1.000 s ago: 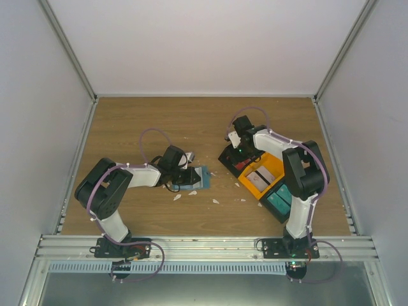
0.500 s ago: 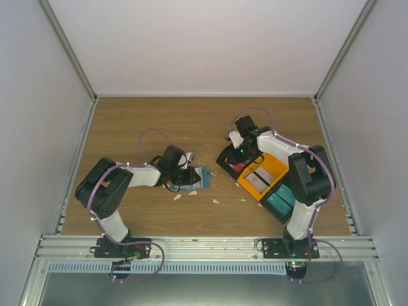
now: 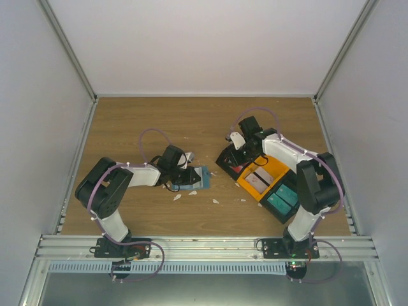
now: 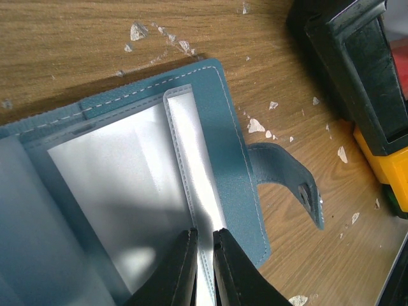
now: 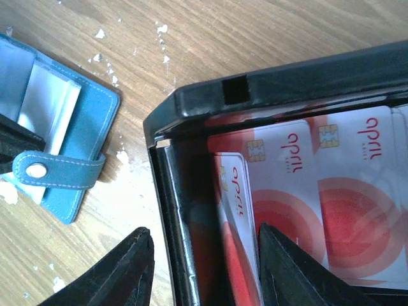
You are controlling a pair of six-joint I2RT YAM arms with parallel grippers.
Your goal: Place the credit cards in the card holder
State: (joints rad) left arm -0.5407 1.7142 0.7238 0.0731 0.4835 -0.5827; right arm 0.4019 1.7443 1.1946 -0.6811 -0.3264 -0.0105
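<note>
Left gripper [image 4: 204, 239]: its fingers [image 4: 178, 271] are pressed nearly together, pinching the edge of a clear pocket leaf of the holder [image 4: 239, 172]; the holder lies open and flat on the table [image 4: 95, 44], blue cover down, clear pockets up; its strap [image 4: 290, 182], with a metal snap near the tip, sticks out at 4 o'clock in the wrist view; white scraps [image 4: 137, 30] dot the wood at 11 o'clock and at 3 o'clock of the holder; a black bin [image 4: 357, 70] stands at 2 o'clock, with an orange bin [image 4: 382, 169] at 3 o'clock, just beside it.

Right gripper [image 5: 204, 233]: its fingers [image 5: 137, 271] are spread wide and hold nothing; they straddle one wall of the black bin, one finger over bare table outside, the other over the cards [image 5: 290, 185] inside; the cards, white with red rings and gold chips, lie flat and overlapping on the bin floor, from 12 to 3 o'clock of the gripper, except the nearest, which is tipped up on its edge between the fingers; how many there are I cannot tell; the holder shows at 10 o'clock, apart from the bin.

From above: the left gripper sits on the holder near the table's middle; the black bin, under the right gripper, is at 3 o'clock of the holder; the orange bin touches the black one at 4 o'clock, with pale flat things in it that I cannot identify; another black bin, with teal flat things in it, touches the orange one, again at 4 o'clock; more scraps lie at 6 o'clock of the holder.
</note>
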